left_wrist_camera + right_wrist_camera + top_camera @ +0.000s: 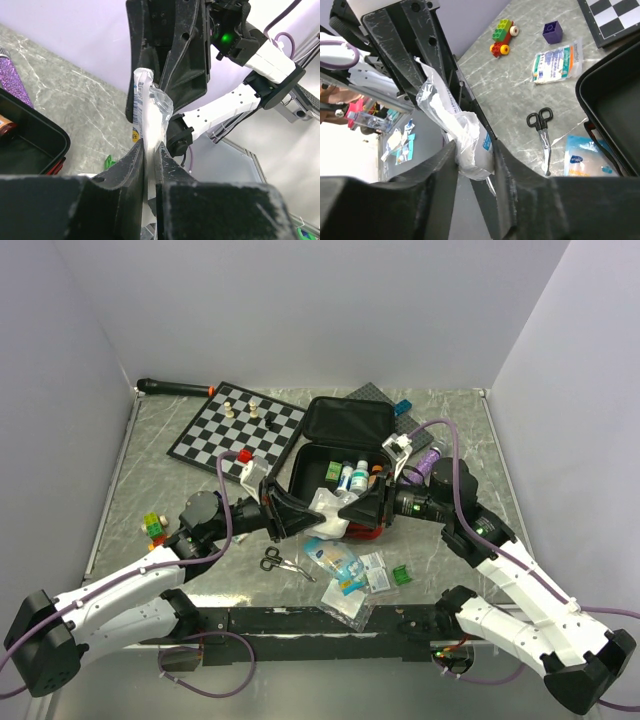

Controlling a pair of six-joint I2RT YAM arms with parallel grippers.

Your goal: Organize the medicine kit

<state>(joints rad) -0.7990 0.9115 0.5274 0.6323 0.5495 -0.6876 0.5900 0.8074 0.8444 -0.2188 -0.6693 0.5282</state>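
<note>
The medicine kit (345,420) lies open at the table's middle, black lining up, with small bottles lying in its base and a red edge at the front. Both grippers hold one white gauze packet (326,502) in clear plastic over the kit's front edge. My left gripper (300,512) is shut on the packet's left end, whose thin edge (149,120) stands between its jaws. My right gripper (362,508) is closing on the right end, with the bulky roll (472,142) between its jaws. The kit's black wall shows in the left wrist view (35,145) and the right wrist view (612,95).
A chessboard (235,425) with a few pieces lies back left. Scissors (283,562), several flat packets (345,575) and a green piece (401,575) lie in front of the kit. A brick toy (155,528) is at the left, a purple bottle (430,458) at the right.
</note>
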